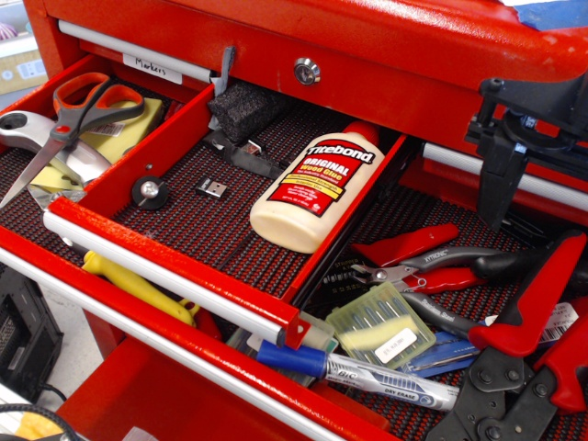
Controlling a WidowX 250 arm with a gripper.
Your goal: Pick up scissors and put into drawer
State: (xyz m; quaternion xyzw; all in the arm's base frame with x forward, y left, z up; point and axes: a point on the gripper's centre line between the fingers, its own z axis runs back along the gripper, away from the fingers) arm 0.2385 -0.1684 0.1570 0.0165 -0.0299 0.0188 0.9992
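Observation:
The scissors (78, 108) have orange-red and dark grey handle loops and long silver blades. They lie in the far left drawer on top of a yellow pad and a silver utility knife (28, 133), with the blades pointing to the lower left. The narrow red drawer (138, 154) with the silver bar handle and dark mesh liner stands pulled out in the middle, just right of the scissors. My black gripper (503, 188) hangs at the right edge, above the wide lower drawer and far from the scissors. Its jaws are seen side-on, so their state is unclear.
In the narrow drawer lie a Titebond glue bottle (317, 184), a black foam block (243, 106), a small black plug (211, 188) and a round knob (149, 191). The lower drawer holds red pliers (427, 262), a drill-bit case (381, 329), a marker (386, 377) and a yellow-handled tool (138, 285).

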